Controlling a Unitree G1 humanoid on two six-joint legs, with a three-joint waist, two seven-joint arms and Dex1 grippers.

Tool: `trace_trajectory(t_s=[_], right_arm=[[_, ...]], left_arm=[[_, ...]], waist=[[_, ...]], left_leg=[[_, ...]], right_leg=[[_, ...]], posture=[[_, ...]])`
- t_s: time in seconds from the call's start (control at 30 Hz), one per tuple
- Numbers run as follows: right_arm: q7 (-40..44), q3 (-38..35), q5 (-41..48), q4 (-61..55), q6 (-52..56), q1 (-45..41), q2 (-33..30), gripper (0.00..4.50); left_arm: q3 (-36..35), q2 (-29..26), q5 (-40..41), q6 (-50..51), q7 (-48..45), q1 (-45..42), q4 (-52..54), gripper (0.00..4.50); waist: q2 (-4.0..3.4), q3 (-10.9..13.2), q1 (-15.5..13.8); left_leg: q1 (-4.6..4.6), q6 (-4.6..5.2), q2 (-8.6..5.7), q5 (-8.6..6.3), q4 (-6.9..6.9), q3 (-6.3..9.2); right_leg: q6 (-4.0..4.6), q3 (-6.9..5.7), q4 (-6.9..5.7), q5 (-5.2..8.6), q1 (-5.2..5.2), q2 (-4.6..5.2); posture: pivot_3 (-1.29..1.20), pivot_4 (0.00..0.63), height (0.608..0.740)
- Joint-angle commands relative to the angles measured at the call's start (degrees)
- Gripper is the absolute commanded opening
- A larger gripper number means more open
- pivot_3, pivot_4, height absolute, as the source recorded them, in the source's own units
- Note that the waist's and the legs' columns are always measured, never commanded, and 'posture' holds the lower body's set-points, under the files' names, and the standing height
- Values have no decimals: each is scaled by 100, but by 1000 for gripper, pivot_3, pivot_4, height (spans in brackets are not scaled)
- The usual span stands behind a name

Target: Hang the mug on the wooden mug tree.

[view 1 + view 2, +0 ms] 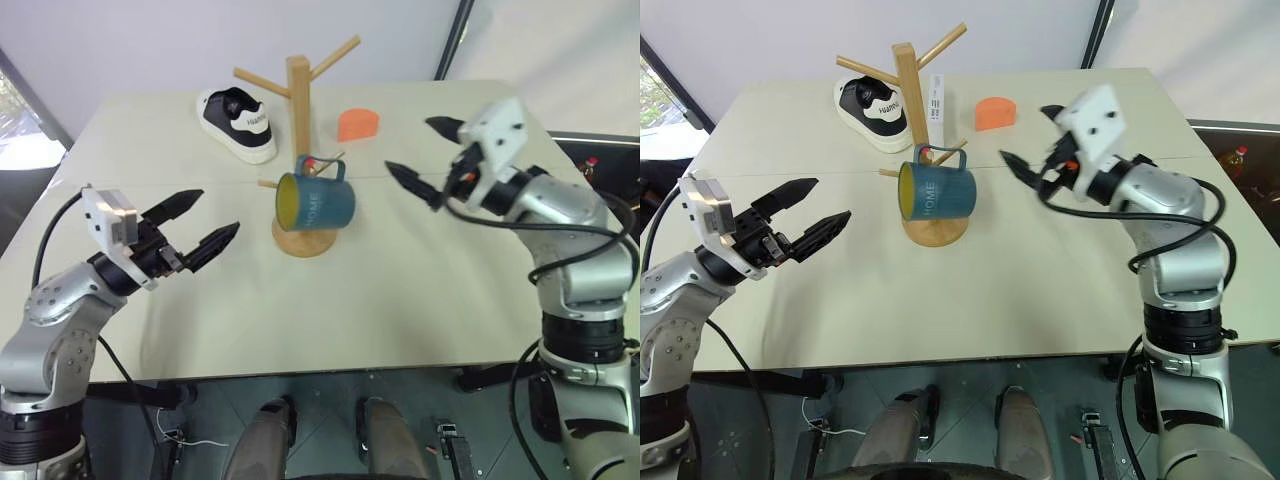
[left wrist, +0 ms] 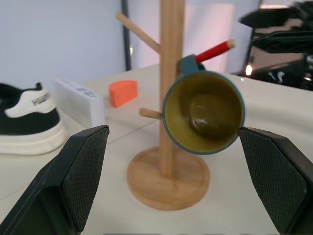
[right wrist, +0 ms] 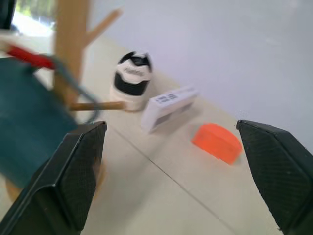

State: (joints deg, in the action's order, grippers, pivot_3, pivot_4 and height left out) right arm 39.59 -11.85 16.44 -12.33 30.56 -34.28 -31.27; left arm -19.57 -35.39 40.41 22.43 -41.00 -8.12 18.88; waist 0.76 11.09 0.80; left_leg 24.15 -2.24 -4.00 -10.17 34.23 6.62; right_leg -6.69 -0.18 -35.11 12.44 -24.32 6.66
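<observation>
Mug (image 1: 318,201) hangs by its loop handle on the red-tipped peg of the wooden mug tree (image 1: 299,110), tipped on its side, yellow mouth facing the left gripper (image 1: 196,226). "HOME" lettering reads along its teal wall. It hangs over the tree's round base on the table (image 1: 400,300).

Left gripper: jaws spread wide, nothing between them. It hovers above the table well short of the mug, pointing at it; in the left wrist view the mug's open mouth sits ahead between the fingers (image 2: 83,171), apart from both.

Right gripper (image 1: 433,155): jaws spread wide, nothing held. It stands off the mug's far side, near but not touching, raised above the tabletop.

Beyond the tree from the left gripper: a black-and-white sneaker (image 1: 238,123), a white box (image 2: 80,100) beside it, and an orange wedge (image 1: 358,124), which lies just past the right gripper's fingertips.
</observation>
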Motion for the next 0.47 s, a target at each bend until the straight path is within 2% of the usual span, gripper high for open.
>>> trace_trajectory(t_s=[0.03, 0.27, 0.47], right_arm=[[-364, -456, 144, 692, -772, 490, 427, 4431], [-549, -192, -63, 1626, -1936, 1096, 981, 4431], [-542, 13, -116, 2176, -2533, 1200, 1152, 4431]], left_arm=[[-260, 403, -576, -272, 954, -68, -806, 4500], [-488, 952, -1151, -976, 1708, -72, -1709, 4500], [-391, 1064, -1412, -1288, 1715, 87, -1933, 4500]], waist=[[0, -2, 1], [-1, -1, 10], [-1, -1, -4]], left_leg=[[-18, 0, 0, 0, -1, -1], [-31, 0, 1, 0, -2, -2], [-35, -1, -1, 0, -2, -3]], right_leg=[[0, 0, 0, 0, 18, 0], [0, 3, -2, 0, 27, -4], [0, 4, -1, 0, 32, -2]], posture=[[0, 150, 740], [0, 150, 740], [0, 150, 740]])
